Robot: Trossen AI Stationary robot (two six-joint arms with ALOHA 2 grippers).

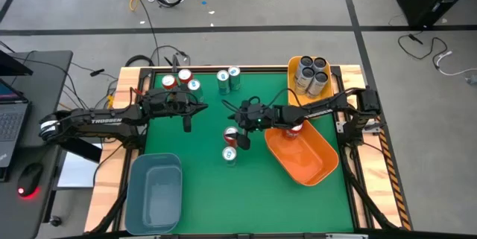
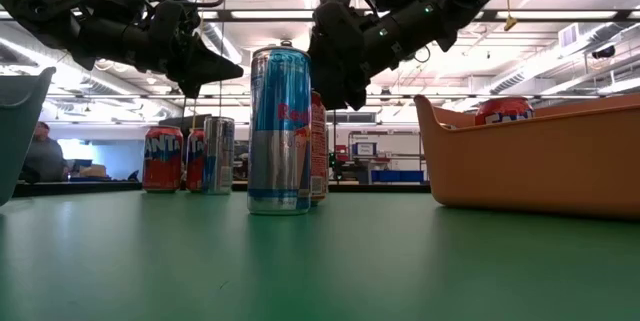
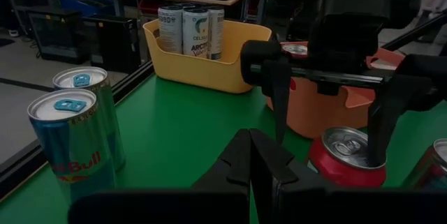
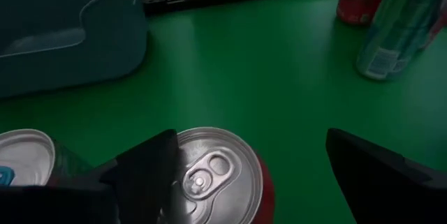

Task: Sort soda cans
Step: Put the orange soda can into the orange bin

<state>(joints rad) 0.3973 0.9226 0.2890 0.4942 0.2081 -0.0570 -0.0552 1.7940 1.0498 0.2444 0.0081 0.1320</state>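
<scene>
Standing upright — red can [image 4: 218, 177], seemingly ungripped.

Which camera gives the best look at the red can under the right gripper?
The right wrist view: the red can is at the bottom of it, lid up, between the open right gripper fingers. The left wrist view shows it smaller, the high view tiny; the low view mostly hides it.

Green table [image 1: 209, 179] carries cans [image 1: 229, 155] (three bins [image 1: 153, 190]).
</scene>
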